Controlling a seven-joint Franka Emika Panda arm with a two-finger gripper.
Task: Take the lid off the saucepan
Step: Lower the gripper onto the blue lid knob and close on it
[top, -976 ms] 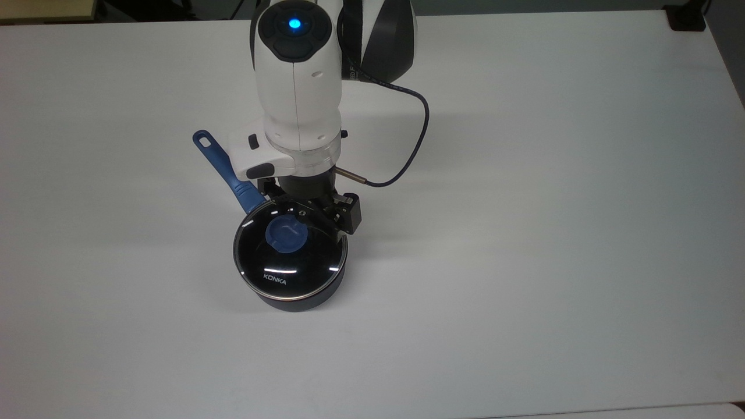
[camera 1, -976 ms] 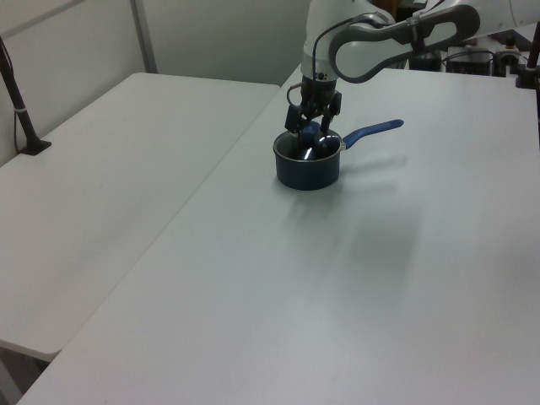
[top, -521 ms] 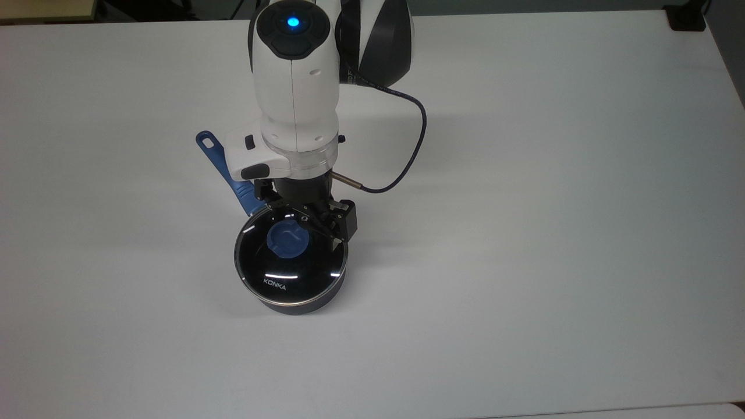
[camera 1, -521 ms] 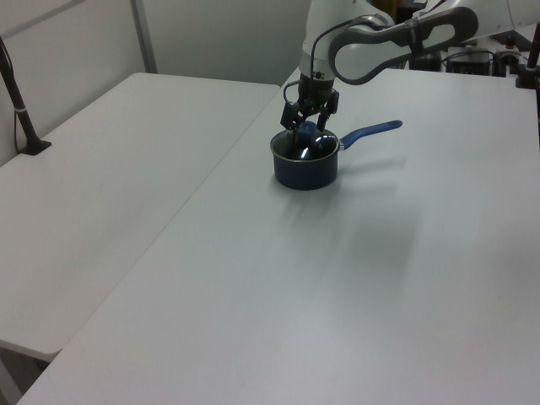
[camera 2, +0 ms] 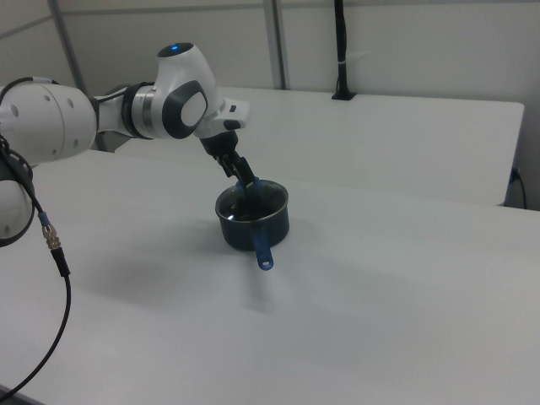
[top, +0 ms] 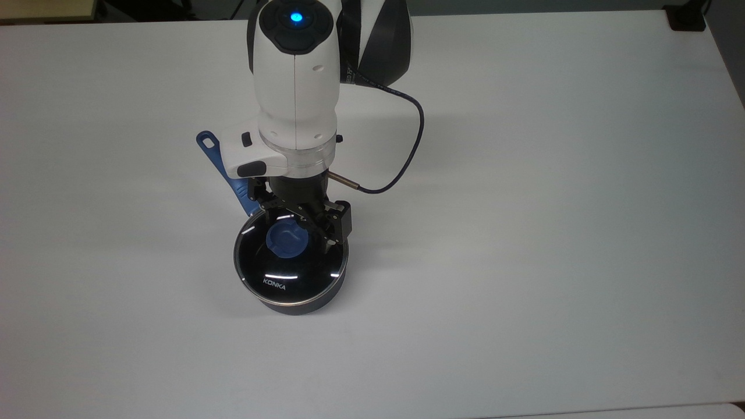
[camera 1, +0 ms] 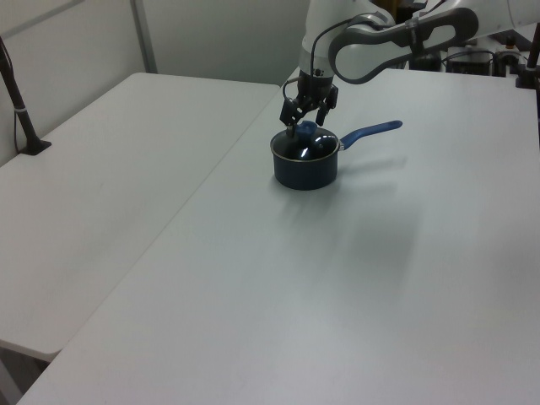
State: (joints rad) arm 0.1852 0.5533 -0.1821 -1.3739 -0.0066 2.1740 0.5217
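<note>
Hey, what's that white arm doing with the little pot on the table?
A white robot arm is reaching down to a small dark saucepan on a white table. Its gripper sits at the blue knob in the middle of the glass lid, with one finger on either side of the knob. The lid is resting flat on the pan, so it has not been taken off yet. The pan's long blue handle points away beneath the arm.
</note>
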